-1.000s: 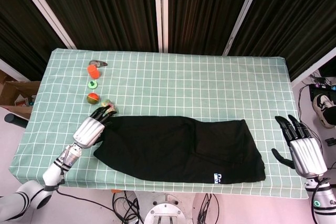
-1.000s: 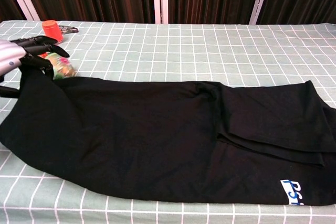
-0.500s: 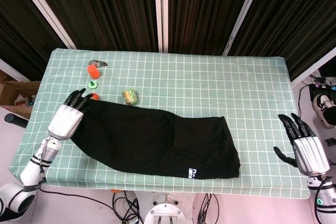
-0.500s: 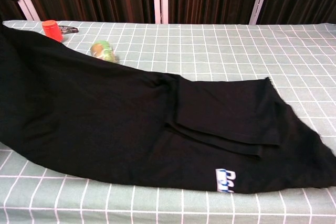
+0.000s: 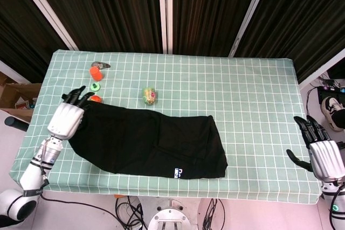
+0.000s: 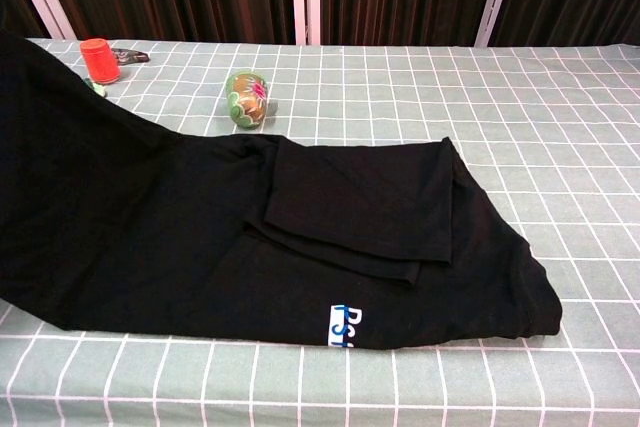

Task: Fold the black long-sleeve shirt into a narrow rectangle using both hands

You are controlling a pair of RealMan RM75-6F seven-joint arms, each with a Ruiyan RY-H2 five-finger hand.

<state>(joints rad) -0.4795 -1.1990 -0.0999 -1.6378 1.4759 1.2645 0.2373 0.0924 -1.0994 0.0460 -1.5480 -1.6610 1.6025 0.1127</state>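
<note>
Gripping the left end of the black long-sleeve shirt (image 5: 145,144), your left hand (image 5: 67,117) had that end lifted off the green checked tablecloth (image 5: 242,95), as the chest view suggested; the exact finger hold was hidden by fabric. Your right hand (image 5: 323,154) hung off the right edge of the table, well apart from the garment, fingers spread and holding nothing.

The shirt lay along the near half of the table, bunched toward the left, with a folded flap on top and a small white-and-blue label (image 5: 179,173) near its front edge.

The risk, as I judged it, was one-handed pulling: with nothing anchoring the right end, any further tug would have dragged the whole cloth and skewed or opened the flap. The small green patterned jar (image 5: 149,96) sat just beyond the shirt's far edge, and the orange ball (image 5: 95,99) was right beside your left hand; a sweeping sleeve or wrist could have knocked either one rolling.
</note>
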